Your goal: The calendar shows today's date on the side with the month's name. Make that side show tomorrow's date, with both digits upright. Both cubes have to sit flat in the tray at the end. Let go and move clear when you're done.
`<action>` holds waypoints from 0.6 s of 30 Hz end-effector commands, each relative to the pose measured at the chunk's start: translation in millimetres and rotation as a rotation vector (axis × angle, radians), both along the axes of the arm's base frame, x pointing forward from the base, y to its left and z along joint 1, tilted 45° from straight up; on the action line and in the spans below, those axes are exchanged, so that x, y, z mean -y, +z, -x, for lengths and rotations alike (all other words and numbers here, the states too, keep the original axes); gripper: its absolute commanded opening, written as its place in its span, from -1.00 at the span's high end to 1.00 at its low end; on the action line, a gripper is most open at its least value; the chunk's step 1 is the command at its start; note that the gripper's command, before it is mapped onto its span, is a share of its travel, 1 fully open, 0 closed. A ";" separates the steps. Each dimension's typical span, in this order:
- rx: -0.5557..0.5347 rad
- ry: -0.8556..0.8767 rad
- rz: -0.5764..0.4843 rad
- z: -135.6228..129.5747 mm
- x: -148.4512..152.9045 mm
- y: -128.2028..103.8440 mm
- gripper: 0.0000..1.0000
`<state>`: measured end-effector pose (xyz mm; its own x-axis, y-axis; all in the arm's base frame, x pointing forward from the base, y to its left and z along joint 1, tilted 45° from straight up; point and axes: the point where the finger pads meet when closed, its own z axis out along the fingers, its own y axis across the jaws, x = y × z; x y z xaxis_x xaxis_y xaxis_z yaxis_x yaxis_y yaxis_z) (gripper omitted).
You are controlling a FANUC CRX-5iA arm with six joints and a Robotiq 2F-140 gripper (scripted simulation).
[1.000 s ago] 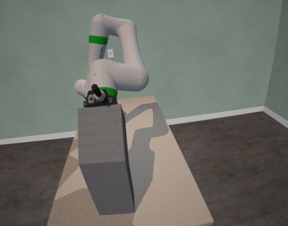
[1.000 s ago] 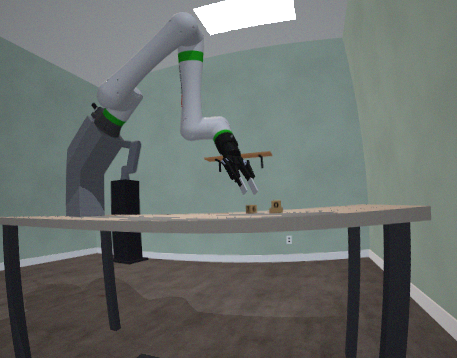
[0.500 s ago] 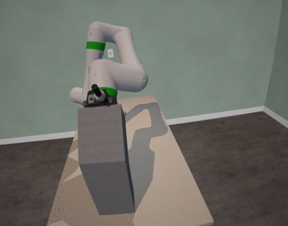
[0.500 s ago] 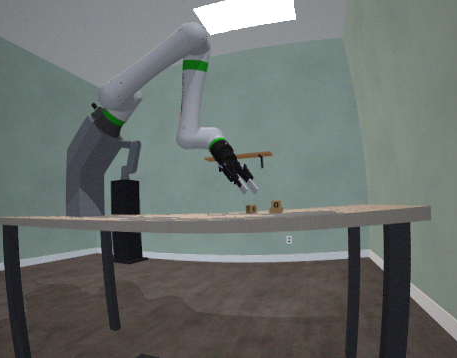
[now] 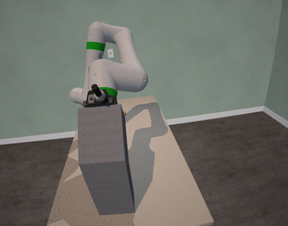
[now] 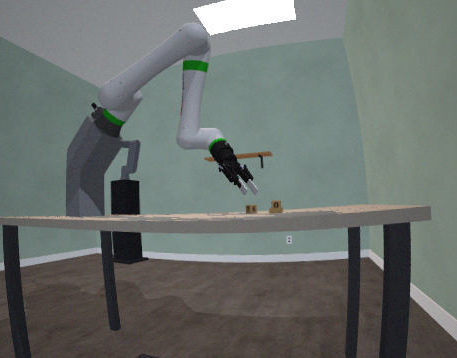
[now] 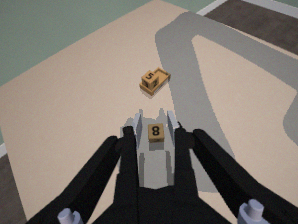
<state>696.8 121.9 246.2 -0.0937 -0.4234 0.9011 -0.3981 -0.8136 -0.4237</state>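
In the wrist view a loose wooden cube [image 7: 156, 132] lies flat on the table with an 8 on its top face. It shows between my fingertips but lies below them. My gripper [image 7: 154, 119] is open by about a cube's width and holds nothing. Farther off, a wooden tray holds the other cube [image 7: 150, 78], which shows a 5 on top; the tray's other slot is empty. In the exterior view my gripper [image 6: 249, 187] hangs tilted above the loose cube [image 6: 250, 209], with the tray [image 6: 275, 209] to its right.
The grey robot pedestal [image 5: 104, 158] stands on the table and hides the cubes and gripper in the top view. A small wall shelf [image 6: 238, 156] shows behind the arm. The table's edges are far from the cubes.
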 end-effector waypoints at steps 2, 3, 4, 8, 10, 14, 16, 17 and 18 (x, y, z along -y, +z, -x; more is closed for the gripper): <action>0.000 0.000 0.000 -1.1 -0.1 -1.0 0.28; 0.000 0.000 0.000 -1.7 -0.1 -1.6 0.28; 0.000 0.000 0.000 -2.3 -0.1 -2.2 0.28; 0.000 0.000 0.000 -5.6 -0.2 -5.5 0.28; 0.000 0.000 0.000 -7.6 -0.3 -7.5 0.28; 0.000 0.000 0.000 -12.3 -0.4 -12.0 0.28; 0.000 0.000 0.000 -13.5 -0.4 -13.3 0.28; 0.000 0.000 0.000 -13.5 -0.4 -13.3 0.28; 0.000 0.000 0.000 -14.8 -0.4 -14.6 0.28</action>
